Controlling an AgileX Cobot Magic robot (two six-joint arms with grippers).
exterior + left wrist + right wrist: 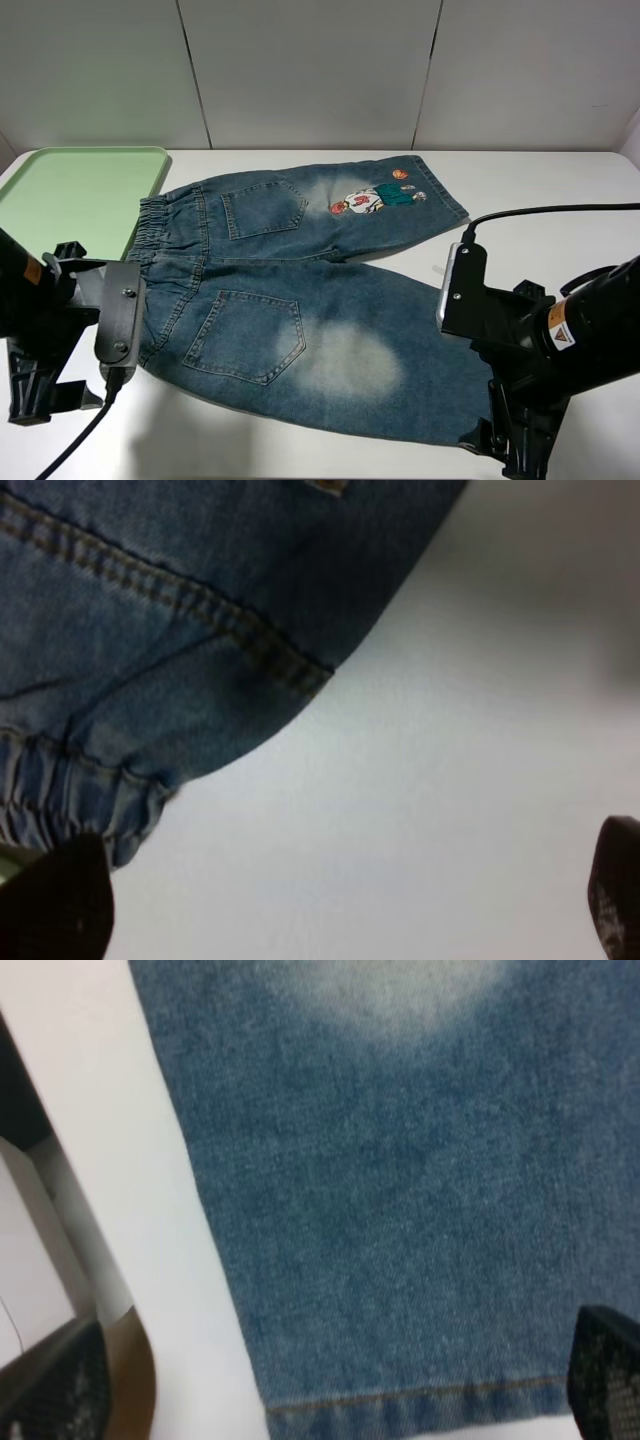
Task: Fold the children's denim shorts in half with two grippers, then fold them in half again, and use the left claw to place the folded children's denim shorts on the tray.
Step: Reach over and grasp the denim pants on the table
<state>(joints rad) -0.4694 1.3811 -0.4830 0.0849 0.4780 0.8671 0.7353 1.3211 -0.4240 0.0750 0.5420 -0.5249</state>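
Children's denim shorts: lying spread flat across the table's middle, waistband just beside the tray at the far-left corner. Probably handling soft, limp, slightly heavy; pinching thick waistband corner and near hem. Left gripper and right gripper hovering alongside, fingers gaping wide, holding nothing.

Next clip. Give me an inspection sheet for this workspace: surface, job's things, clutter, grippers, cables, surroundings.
Surface: white table, bare around the garment.
Job's things: denim shorts spread flat and unfolded, back pockets up, waistband toward the tray. The tray is pale green and sits at the far left, with nothing on its visible part.
Clutter: nothing seen.
Grippers: left gripper is open, over bare table by the waistband corner. Right gripper is open, over the near leg's hem. Neither holds anything.
Cables: right cable arches over the table. Left cable hangs below the arm.
Surroundings: pale wall panels behind the table.
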